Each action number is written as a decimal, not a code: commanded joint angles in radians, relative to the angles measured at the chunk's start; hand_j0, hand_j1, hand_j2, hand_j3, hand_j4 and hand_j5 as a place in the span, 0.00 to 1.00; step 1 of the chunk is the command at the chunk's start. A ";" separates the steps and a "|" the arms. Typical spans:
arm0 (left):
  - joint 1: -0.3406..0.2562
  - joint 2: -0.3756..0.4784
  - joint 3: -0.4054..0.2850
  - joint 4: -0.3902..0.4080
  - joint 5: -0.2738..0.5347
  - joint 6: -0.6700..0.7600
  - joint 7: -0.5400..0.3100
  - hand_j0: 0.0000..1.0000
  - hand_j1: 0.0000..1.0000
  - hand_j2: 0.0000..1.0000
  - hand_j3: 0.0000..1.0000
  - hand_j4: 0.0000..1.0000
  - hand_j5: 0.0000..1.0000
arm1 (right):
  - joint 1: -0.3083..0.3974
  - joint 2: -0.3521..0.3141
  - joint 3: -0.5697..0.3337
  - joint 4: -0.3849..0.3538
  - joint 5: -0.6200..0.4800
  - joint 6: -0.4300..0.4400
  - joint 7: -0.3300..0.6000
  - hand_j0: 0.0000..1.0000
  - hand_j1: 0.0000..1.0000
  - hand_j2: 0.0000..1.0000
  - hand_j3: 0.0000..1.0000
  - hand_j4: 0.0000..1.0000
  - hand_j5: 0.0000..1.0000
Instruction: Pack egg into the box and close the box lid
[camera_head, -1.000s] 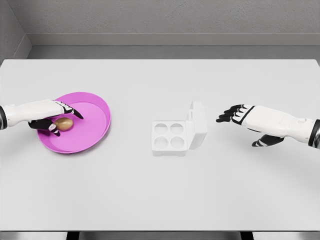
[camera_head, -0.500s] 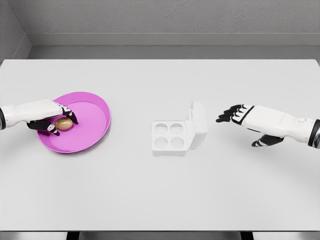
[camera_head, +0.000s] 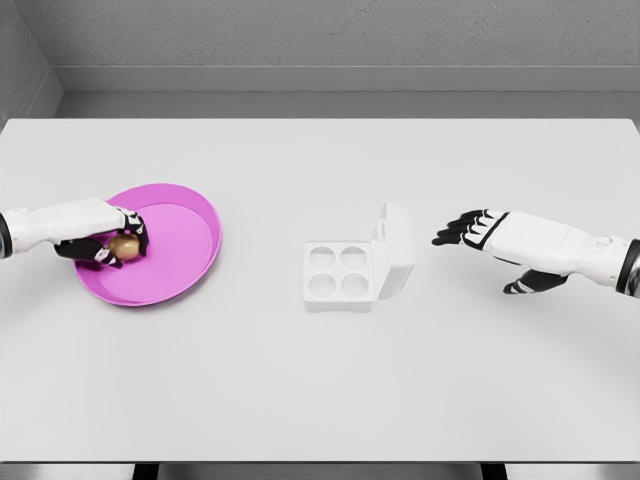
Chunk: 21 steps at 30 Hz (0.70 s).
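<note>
Left hand (camera_head: 98, 236) fingers now curled tighter round egg (camera_head: 123, 246) in pink plate (camera_head: 185, 255) near desk's (camera_head: 320, 390) left edge, box (camera_head: 340, 272) mid-desk, lid up, four cups bare, right hand (camera_head: 478, 229) spread, holding nothing.

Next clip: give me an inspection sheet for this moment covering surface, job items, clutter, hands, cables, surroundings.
Surface: white table, flat.
Job's things: egg in pink plate; box with four empty wells, lid open to its right.
Clutter: nothing seen.
Hands: left hand fingers curled around the egg; right hand open, hovering right of the box.
Cables: nothing seen.
Surroundings: grey wall behind the table.
</note>
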<state>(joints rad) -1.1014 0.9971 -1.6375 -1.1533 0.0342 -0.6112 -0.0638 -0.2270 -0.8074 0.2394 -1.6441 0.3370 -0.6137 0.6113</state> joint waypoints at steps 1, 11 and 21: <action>0.000 -0.003 0.016 0.000 0.006 0.000 0.001 0.40 0.40 0.40 0.40 0.40 0.40 | -0.002 -0.001 0.000 0.000 -0.007 0.003 0.000 1.00 1.00 1.00 1.00 1.00 1.00; 0.000 -0.049 0.084 0.001 0.015 0.000 0.001 0.39 0.39 0.39 0.39 0.39 0.39 | 0.000 -0.001 0.001 0.000 -0.006 0.003 0.000 1.00 1.00 1.00 1.00 1.00 1.00; 0.000 -0.104 0.107 0.001 0.027 0.000 0.002 0.39 0.39 0.39 0.39 0.39 0.39 | 0.000 -0.003 0.001 0.000 -0.006 0.003 0.000 1.00 1.00 1.00 1.00 1.00 1.00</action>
<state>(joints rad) -1.1014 0.9015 -1.5346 -1.1519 0.0542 -0.6112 -0.0620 -0.2270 -0.8078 0.2409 -1.6441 0.3378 -0.6137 0.6113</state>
